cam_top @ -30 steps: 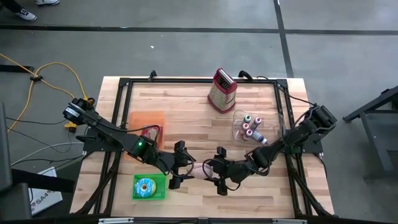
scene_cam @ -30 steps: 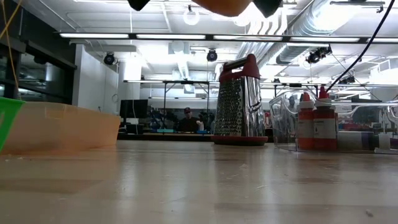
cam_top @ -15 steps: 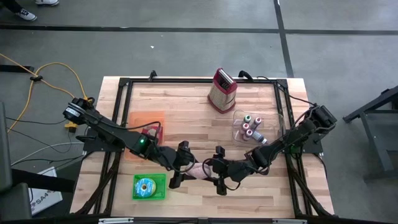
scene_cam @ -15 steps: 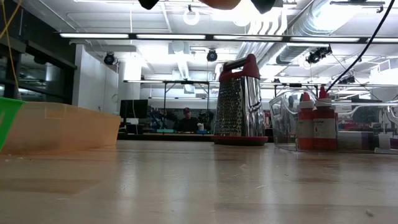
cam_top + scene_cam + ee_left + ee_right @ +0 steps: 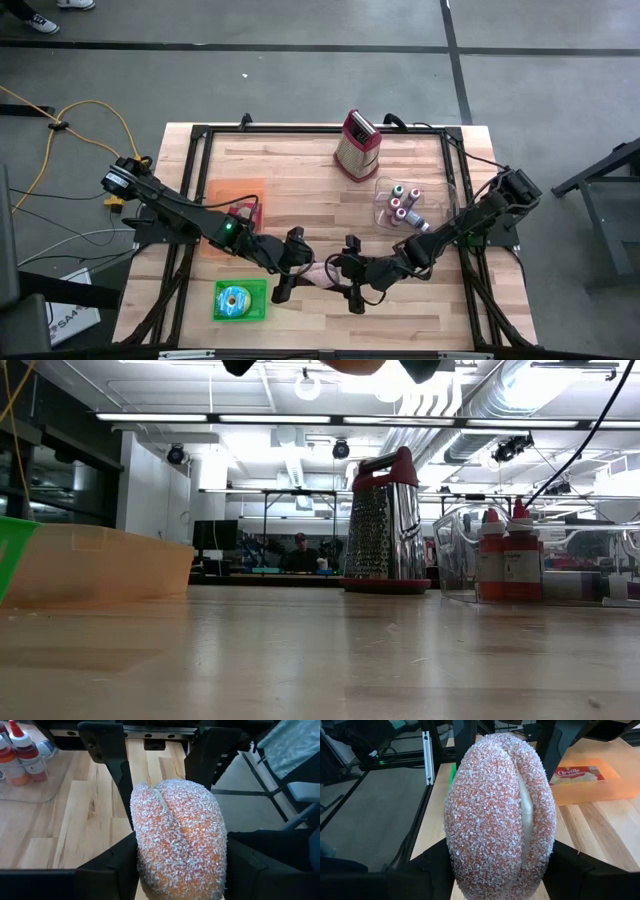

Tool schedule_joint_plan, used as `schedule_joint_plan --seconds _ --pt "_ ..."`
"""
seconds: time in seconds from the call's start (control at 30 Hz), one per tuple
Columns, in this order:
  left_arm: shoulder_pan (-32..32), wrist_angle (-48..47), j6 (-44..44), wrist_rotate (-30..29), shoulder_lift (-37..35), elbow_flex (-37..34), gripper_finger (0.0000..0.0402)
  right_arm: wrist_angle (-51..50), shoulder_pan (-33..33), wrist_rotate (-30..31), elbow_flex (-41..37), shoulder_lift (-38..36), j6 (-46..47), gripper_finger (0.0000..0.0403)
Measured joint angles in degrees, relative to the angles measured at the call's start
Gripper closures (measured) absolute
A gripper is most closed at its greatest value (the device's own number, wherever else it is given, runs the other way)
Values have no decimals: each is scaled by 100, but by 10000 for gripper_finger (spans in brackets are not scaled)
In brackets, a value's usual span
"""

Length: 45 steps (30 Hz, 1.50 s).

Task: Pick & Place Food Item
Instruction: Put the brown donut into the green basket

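The food item is an oval pastry with an orange crust, white flakes and a seam along it. It hangs above the table's near middle, between my two grippers. My left gripper comes at it from the table's left and my right gripper from the right. Both are shut on it. The left wrist view fills with the pastry, and so does the right wrist view. The low view shows only its underside at the picture's top. My left gripper pinches the pastry's left end between its two fingers, one on each long flank. It comes from the table's left, slanting a little downward. The pastry is clear of the table. My right gripper pinches the pastry's right end between its two fingers, one on each flank. It comes from the table's right, slanting a little downward, opposite the left gripper. The pastry is clear of the table.
A steel grater with red trim stands at the far middle. A clear bin of small bottles is at the right. An orange tray with a popcorn box is at the left, and a green box with a tape roll lies near the front left.
My left gripper's fingers have drawn in against the pastry's flanks and taken hold. My right gripper has kept its hold. The pastry has stayed where it was, above the table.
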Motion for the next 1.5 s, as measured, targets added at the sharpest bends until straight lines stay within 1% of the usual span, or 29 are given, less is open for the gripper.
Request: schedule_joint_plan --seconds 0.13,0.2,0.27,0.5,0.63,0.73,0.87,0.97,1.07,1.3,1.5 --pt "0 1 -37 3 1 0 201 -2 2 -28 0 0 9 171" --pt "0 0 -37 5 1 0 202 -6 0 -54 0 0 3 164" --pt "-2 0 -37 3 1 0 202 -17 1 -61 2 0 4 148" --pt "-17 -15 -37 4 -1 0 202 -151 -28 -107 4 0 66 73" --pt "-33 -15 -37 1 -1 0 202 -498 -31 -117 4 0 225 52" --pt "-33 -34 -66 16 -1 0 202 -1031 -31 -288 4 0 638 49" --pt "-33 -152 -285 257 -1 0 202 -1805 5 -512 3 0 1418 53" --pt "-33 -194 -408 509 -1 0 202 -2200 78 -506 0 0 1777 54" --pt "-42 -275 -505 693 -1 0 202 -2338 132 -513 0 0 1914 54" --pt "-70 -444 -594 718 -1 -2 202 -2321 175 -538 0 0 1932 55" --pt "-66 -446 -587 794 -1 -2 202 -2256 174 -1004 0 0 2005 55"
